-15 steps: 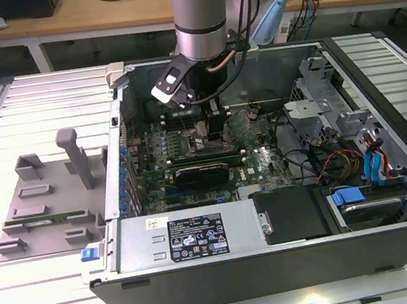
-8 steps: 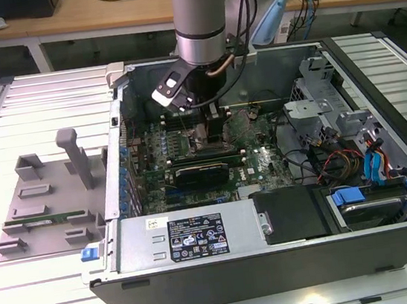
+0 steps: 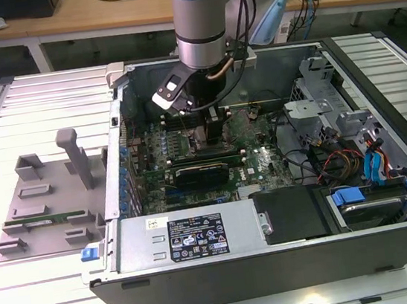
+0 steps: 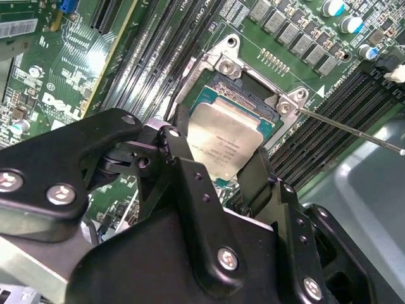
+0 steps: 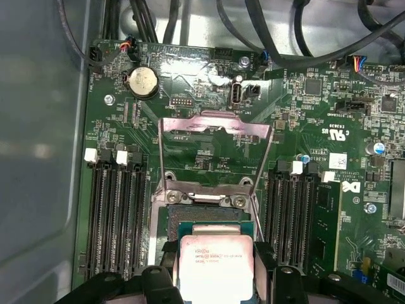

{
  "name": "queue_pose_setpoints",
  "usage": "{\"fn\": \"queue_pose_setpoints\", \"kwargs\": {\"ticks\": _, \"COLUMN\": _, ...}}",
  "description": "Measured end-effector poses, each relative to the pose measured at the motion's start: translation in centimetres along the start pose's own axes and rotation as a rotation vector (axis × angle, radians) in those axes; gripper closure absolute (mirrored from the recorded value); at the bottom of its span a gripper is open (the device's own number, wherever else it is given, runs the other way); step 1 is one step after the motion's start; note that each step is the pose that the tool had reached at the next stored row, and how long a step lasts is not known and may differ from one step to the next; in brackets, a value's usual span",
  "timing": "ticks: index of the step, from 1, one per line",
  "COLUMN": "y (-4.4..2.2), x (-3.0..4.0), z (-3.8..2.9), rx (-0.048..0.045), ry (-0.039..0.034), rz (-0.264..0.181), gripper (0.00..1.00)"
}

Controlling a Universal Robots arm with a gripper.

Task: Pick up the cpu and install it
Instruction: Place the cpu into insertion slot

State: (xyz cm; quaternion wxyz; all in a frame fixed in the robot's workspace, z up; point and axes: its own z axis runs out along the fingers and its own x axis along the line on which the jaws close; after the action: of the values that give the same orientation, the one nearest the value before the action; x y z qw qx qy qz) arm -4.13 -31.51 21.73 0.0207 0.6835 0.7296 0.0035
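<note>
White slatted table (image 3: 4, 118) underneath, wooden benches (image 3: 95, 16) across the back. At the exterior view's left, on the table: grey holder (image 3: 45, 206) with an upright post (image 3: 78, 159) and a long green memory stick (image 3: 39, 216) lying in one of its slots. Just beside it, toward the exterior view's right: open computer case (image 3: 278, 266) lying on its side, insides showing. Along the near edge of the case, a metal box (image 3: 197, 237) with a black label; behind that, the green board (image 3: 261, 163). Reaching straight down into the middle of the case, the arm (image 3: 201, 17), with the gripper (image 3: 214, 132) low over the board. Farther toward the exterior view's right, grey metal brackets (image 3: 317, 99), a bundle of coloured wires (image 3: 340, 160) and a drive bay (image 3: 369, 209) with blue tabs. Seen in both wrist views: black fingers (image 4: 180, 152) clamped on two opposite edges of the cpu (image 5: 215, 269), silver top up, green rim showing. Cpu held level right over the square socket (image 5: 202, 214), between two banks of long black memory slots (image 5: 117, 215); seated or just above, cannot tell. Socket's metal cover plate (image 5: 215, 126) swung open and standing back, thin lever wire (image 4: 354, 133) sticking out to one side. Round coin battery (image 5: 143, 82) beyond the open plate, well apart from the socket.
</note>
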Motion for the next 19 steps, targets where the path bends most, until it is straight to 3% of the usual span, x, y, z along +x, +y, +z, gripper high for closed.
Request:
{"fn": "queue_pose_setpoints", "kwargs": {"ticks": 6, "y": 0.06, "x": 0.27, "z": 0.22, "rx": 0.0012, "ry": 0.0, "rz": 0.003, "gripper": 0.45}}
{"fn": "queue_pose_setpoints", "kwargs": {"ticks": 11, "y": 0.13, "x": 0.27, "z": 0.4, "rx": 0.0024, "ry": -0.0017, "rz": 0.044, "gripper": 0.45}}
{"fn": "queue_pose_setpoints", "kwargs": {"ticks": 15, "y": 0.16, "x": 0.27, "z": 0.44, "rx": 0.0033, "ry": -0.0135, "rz": 0.044, "gripper": 0.45}}
{"fn": "queue_pose_setpoints", "kwargs": {"ticks": 19, "y": 0.16, "x": 0.32, "z": 0.47, "rx": 0.0034, "ry": -0.0142, "rz": 0.044, "gripper": 0.45}}
